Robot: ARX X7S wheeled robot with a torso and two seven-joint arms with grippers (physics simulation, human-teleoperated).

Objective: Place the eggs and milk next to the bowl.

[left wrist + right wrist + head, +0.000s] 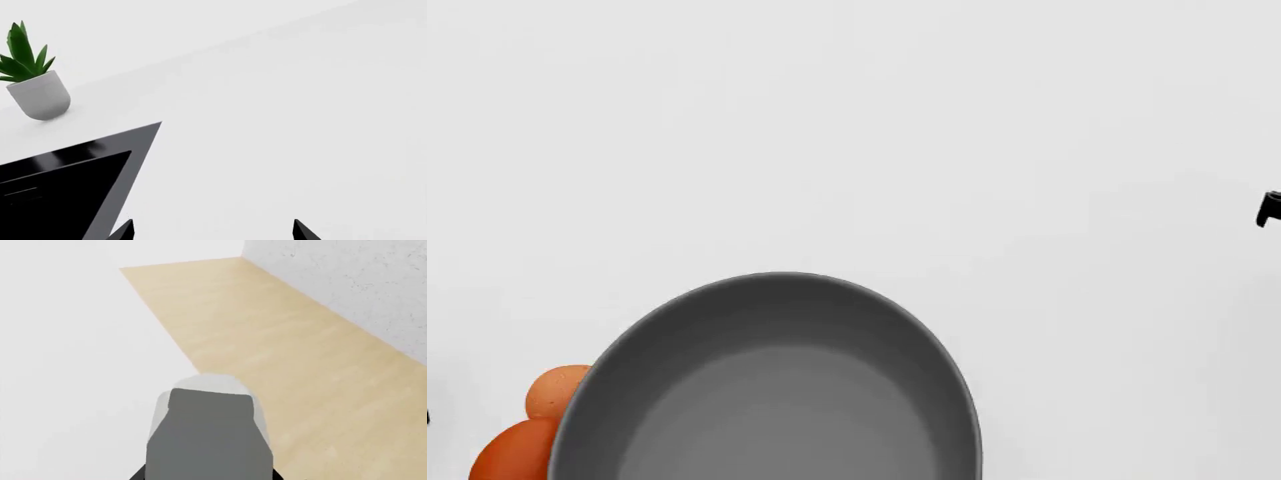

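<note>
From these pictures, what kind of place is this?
Probably a kitchen: a white counter holds a grey bowl and eggs, a milk carton is near, and a black sunken panel suggests a cooktop or sink.

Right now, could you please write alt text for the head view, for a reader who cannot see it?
A large grey bowl sits on a plain white surface at the bottom of the view. Two orange-brown eggs show at its left edge. No milk carton appears here.
</note>
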